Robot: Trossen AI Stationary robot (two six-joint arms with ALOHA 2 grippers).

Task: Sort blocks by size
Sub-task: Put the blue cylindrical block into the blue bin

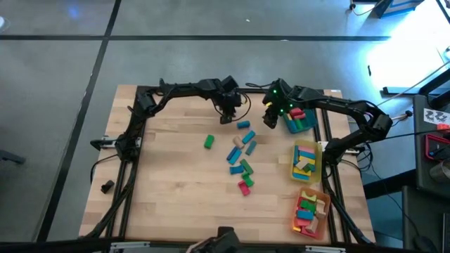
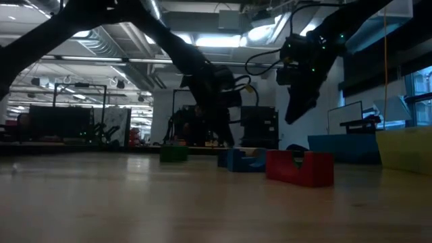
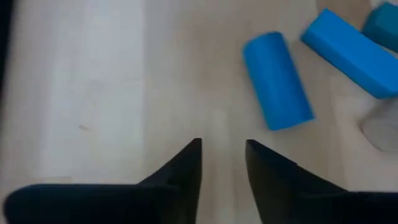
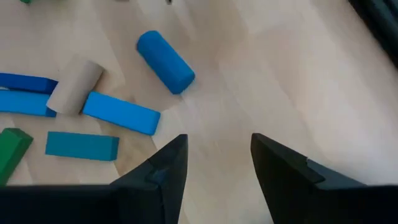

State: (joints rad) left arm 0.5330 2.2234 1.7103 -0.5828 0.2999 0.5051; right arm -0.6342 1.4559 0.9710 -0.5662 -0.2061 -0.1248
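Loose blocks lie flat on the wooden table's middle: a green one (image 1: 209,142), a blue cylinder (image 1: 243,125), blue bars (image 1: 247,138), and green and red pieces (image 1: 245,184) nearer the front. My left gripper (image 1: 226,117) hangs open just left of the blue cylinder (image 3: 277,81), with bare wood between its fingers (image 3: 186,168). My right gripper (image 1: 271,119) hovers open to the right of the pile. Its view shows the blue cylinder (image 4: 165,62), a plain wood cylinder (image 4: 74,87) and a blue bar (image 4: 121,113) ahead of it.
Three trays holding blocks stand along the right side: teal (image 1: 299,121) at the far end, yellow (image 1: 306,161) in the middle, orange (image 1: 310,211) nearest. A small dark lump (image 1: 107,186) lies at the left edge. Bare wood stretches across the table's left half.
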